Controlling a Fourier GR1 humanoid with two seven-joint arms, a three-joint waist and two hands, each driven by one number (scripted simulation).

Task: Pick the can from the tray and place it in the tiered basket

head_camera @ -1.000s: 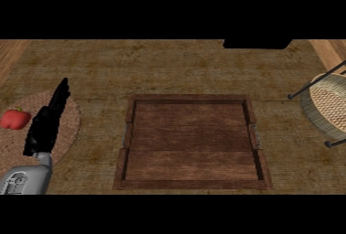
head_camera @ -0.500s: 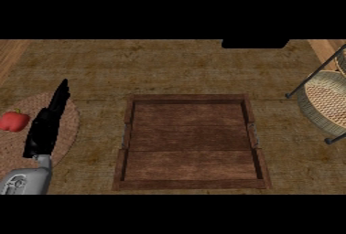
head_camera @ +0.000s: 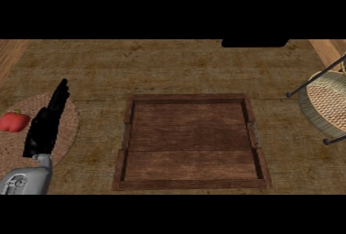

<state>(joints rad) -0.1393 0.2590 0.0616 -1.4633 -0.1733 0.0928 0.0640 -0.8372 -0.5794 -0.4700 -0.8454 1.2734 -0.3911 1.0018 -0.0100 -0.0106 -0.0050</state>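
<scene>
The left hand (head_camera: 47,125) rests by the left edge, its fingers (head_camera: 61,93) straight and let go, holding nothing. A red thing (head_camera: 13,121) sits just left of the fingers on a round mat (head_camera: 13,153). The wooden tray (head_camera: 189,97) lies to their right, the tiered basket (head_camera: 327,107) far past it. I cannot tell where the can is

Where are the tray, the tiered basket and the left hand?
tray (head_camera: 192,137), head view, on its bare wooden floor.
tiered basket (head_camera: 330,104), head view, on its woven bowl at the right edge.
left hand (head_camera: 46,128), head view, on the palm, fingers straight.
</scene>
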